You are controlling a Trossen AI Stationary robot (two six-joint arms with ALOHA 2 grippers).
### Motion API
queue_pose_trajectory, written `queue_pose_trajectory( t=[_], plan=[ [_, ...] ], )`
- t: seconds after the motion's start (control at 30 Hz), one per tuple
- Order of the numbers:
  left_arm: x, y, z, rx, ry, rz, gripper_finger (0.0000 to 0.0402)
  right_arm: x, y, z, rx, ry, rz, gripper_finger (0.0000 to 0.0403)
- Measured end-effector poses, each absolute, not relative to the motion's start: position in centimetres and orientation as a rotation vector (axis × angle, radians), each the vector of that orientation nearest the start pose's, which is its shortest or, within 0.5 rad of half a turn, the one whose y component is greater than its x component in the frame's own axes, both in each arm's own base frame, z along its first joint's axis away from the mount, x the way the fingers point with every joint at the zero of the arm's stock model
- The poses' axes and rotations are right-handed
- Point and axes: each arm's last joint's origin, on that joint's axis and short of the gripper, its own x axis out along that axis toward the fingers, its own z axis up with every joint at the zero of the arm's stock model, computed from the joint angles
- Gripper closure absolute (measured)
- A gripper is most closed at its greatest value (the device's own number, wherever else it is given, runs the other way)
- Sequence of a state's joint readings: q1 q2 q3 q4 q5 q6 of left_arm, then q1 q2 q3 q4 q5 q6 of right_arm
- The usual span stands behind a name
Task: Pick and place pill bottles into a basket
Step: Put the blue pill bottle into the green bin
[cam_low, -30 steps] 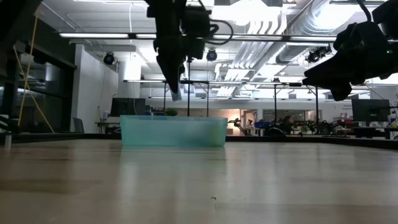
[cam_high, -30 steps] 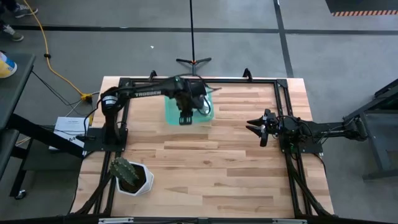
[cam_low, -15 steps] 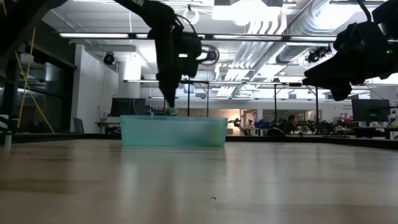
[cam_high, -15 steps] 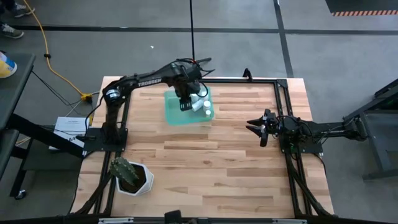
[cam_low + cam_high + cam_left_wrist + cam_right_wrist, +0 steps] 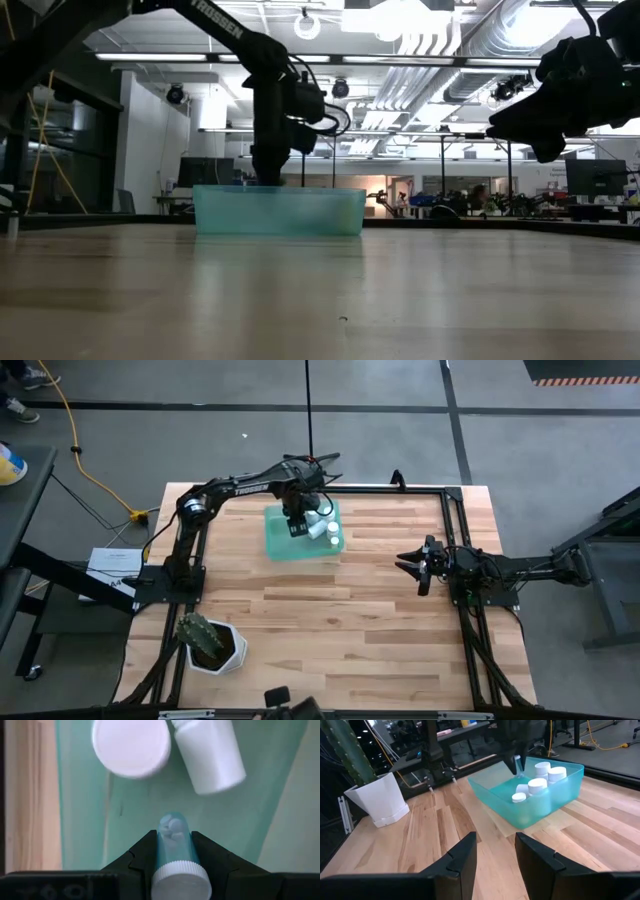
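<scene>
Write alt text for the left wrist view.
The left hand grips a small clear bottle with a white cap just above the floor of the teal basket. Two white pill bottles lie in the basket beyond it.

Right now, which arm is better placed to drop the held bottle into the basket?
Left. The left gripper already holds a clear pill bottle down inside the basket; the right gripper waits empty, jaws open, away from the basket.
</scene>
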State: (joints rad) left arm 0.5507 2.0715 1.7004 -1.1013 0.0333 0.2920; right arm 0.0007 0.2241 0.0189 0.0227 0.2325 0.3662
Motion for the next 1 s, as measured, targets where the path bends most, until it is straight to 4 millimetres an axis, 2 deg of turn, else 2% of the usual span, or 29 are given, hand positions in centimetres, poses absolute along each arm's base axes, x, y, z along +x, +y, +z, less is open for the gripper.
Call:
queue_pose_trajectory(
  t=[0.4,1.0],
  plan=[
    [35.16,21.44,20.24,-0.160,1.428,0.200,0.0252,10.90,-0.66,15.36,0.342,0.137,-0.262,0.0277],
    [34.66,21.61,20.20,-0.108,1.481,0.191,0.0252,10.90,-0.66,15.36,0.342,0.137,-0.262,0.0277]
  ],
)
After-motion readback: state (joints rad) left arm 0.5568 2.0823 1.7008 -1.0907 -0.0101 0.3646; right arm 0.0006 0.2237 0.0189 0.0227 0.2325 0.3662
